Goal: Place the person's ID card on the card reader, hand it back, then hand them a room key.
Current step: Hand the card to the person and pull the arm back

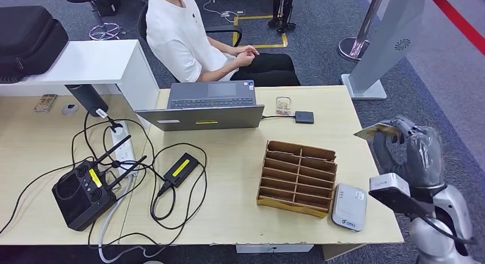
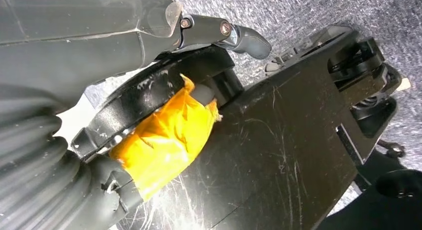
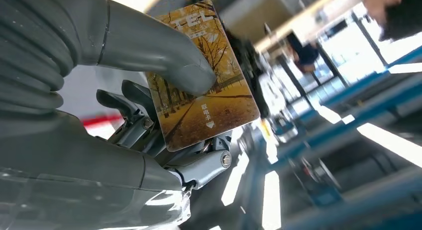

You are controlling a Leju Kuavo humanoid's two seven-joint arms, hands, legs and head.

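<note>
We see the cardboard slotted organizer [image 1: 297,177] near the desk's [image 1: 240,218] front right corner, slots apparently bare. Off the right edge, the right hand [image 1: 407,151] pinches the room key card [image 3: 204,75]. The left hand looks empty.

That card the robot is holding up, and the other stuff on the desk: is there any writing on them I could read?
"TEL": top edge of the card, cut off by the thumb, pinched in the right robot hand.
Small characters above an arrow on the card: too small to read.
Blue mark on the card reader: too small.
Yellow labels on the charger and laptop: blurred.
</note>
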